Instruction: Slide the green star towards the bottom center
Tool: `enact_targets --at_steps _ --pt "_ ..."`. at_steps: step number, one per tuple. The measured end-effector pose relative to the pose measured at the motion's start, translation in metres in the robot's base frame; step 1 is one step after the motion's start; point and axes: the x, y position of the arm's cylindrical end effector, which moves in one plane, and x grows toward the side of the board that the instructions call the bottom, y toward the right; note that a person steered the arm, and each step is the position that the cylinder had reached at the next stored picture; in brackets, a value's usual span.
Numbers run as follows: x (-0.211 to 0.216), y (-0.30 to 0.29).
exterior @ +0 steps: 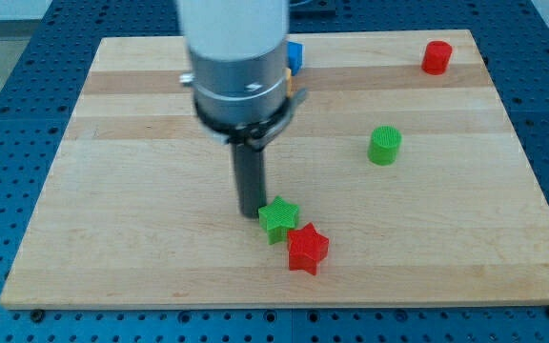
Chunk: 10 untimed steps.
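Observation:
The green star (pixel 278 219) lies on the wooden board (pixel 112 191), a little below the middle. My tip (pixel 251 211) rests against the star's upper left side. A red star (pixel 306 249) touches the green star at its lower right, near the board's bottom edge.
A green cylinder (pixel 384 145) stands right of the middle. A red cylinder (pixel 437 57) sits at the top right corner. A blue block (pixel 294 55) shows partly behind the arm at the top. The arm's wide body (pixel 236 67) hides part of the board's top middle.

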Motion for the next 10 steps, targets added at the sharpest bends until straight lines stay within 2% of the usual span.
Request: enact_targets --at_steps 1,2,3,4,5,7,8,9,10 --pt "0.022 -0.022" --pt "0.026 -0.023" --pt "0.078 0.004" --pt "0.072 0.057" --pt "0.011 0.085" --pt "-0.133 0.094" --pt "-0.144 0.094" --pt "-0.102 0.094" --pt "-0.04 0.094"
